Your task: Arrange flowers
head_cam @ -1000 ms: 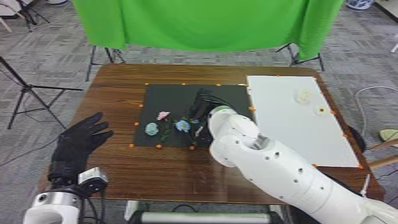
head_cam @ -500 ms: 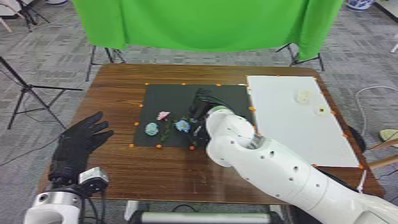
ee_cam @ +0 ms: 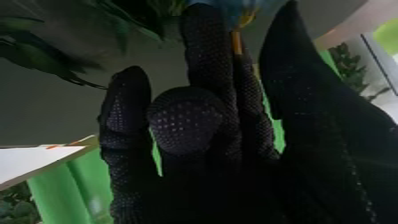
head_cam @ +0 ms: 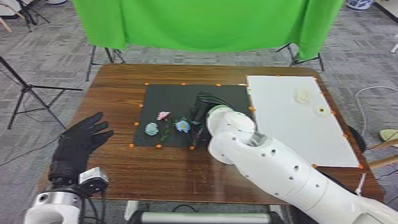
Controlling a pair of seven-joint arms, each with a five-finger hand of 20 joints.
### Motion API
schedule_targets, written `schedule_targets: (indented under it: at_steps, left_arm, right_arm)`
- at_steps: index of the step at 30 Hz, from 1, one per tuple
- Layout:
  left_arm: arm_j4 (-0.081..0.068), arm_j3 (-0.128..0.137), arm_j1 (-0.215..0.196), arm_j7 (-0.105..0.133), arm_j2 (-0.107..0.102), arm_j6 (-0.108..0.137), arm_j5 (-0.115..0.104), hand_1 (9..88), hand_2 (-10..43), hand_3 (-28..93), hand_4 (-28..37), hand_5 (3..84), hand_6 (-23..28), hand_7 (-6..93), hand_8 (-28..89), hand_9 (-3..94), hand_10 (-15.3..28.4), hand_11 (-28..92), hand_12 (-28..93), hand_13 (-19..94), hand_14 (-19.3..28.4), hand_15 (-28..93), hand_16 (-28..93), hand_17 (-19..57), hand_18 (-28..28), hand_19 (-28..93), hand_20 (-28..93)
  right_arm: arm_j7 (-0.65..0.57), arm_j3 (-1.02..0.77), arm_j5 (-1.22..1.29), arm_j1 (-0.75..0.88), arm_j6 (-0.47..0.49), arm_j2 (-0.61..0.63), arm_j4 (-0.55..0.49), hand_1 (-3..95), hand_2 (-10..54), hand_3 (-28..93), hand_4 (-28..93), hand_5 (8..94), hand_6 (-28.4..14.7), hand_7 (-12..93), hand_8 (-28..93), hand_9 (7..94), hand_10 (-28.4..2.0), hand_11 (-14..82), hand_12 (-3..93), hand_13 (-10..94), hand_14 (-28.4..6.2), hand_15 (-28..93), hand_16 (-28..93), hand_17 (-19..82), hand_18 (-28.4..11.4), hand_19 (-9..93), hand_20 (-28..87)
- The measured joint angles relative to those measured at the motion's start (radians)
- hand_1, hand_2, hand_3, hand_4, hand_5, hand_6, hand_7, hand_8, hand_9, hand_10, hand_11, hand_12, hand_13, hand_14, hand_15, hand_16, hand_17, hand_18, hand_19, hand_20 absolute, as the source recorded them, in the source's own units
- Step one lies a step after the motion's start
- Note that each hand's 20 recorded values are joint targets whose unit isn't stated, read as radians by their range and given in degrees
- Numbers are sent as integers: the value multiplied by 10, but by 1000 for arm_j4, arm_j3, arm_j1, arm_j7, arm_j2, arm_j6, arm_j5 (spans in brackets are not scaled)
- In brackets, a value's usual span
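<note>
In the head view, my right hand [head_cam: 203, 106] is low over the dark mat [head_cam: 164, 97], to the right of the flowers. On the mat lie a pink flower [head_cam: 163, 115], a pale blue-green flower [head_cam: 151, 129] and a blue flower [head_cam: 182, 125] close together. My left hand [head_cam: 82, 136] hovers open at the table's left edge. In the right wrist view, my right hand [ee_cam: 209, 65] has mostly straight fingers, one of them bent. A blue flower [ee_cam: 233, 6] with a yellowish stem [ee_cam: 236, 42] shows past the fingertips, near dark green leaves [ee_cam: 133, 17].
A white board [head_cam: 298, 130] lies on the right side of the brown table [head_cam: 169, 172], with small pale items [head_cam: 304, 96] on it. Orange markers line the mat's edges. A green cloth [head_cam: 213, 25] hangs behind the table.
My right wrist and forearm have shifted slightly to the left, covering more of the mat beside the blue flower. The left hand has stayed still.
</note>
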State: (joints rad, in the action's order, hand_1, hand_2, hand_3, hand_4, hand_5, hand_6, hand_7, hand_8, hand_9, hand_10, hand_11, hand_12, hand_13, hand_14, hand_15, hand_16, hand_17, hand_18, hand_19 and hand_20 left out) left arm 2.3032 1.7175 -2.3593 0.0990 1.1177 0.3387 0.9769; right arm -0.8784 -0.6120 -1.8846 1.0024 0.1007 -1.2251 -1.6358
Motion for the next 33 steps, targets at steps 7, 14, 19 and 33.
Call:
schedule_targets:
  at_steps: [7, 14, 19, 33]
  left_arm:
    - [0, 0, -2, 0, 0, 0, 0, 252, 70, 830, -177, 403, 120, 136, -94, 339, 193, 322, 65, 265, 253, 577, -124, -70, 234, 666, -51]
    - [1, 0, -9, -1, 3, 1, 0, 254, 73, 825, -178, 404, 122, 135, -93, 340, 194, 321, 65, 266, 255, 577, -123, -70, 235, 666, -48]
    - [2, 0, -21, 2, 4, 3, -1, 255, 74, 822, -178, 405, 122, 134, -92, 344, 199, 320, 66, 271, 260, 579, -123, -71, 238, 668, -47]
    - [7, -8, -40, 43, -13, 34, -12, 256, 76, 817, -179, 410, 123, 134, -93, 357, 203, 314, 76, 282, 268, 580, -120, -69, 243, 675, -52]
  right_arm:
    - [-10, -8, -3, 8, 3, -2, -3, 373, -95, 880, -281, 597, -30, 209, -146, 779, -146, 368, 201, 803, -67, 824, 132, 377, -238, 932, 222]
    - [-9, 2, -11, 1, -17, 7, -33, 339, -89, 874, -265, 594, -35, 204, -143, 775, -159, 382, 175, 802, -71, 822, 133, 378, -239, 932, 219]
    - [0, 0, -12, -8, -34, 28, -77, 320, -70, 870, -258, 593, -38, 201, -142, 762, -168, 346, 163, 792, -77, 811, 131, 371, -243, 932, 201]
    - [166, -87, 111, -32, -69, 308, -137, 293, -65, 900, -263, 487, -48, 214, -149, 601, -181, 253, 138, 740, -80, 847, 118, 314, -221, 932, 144]
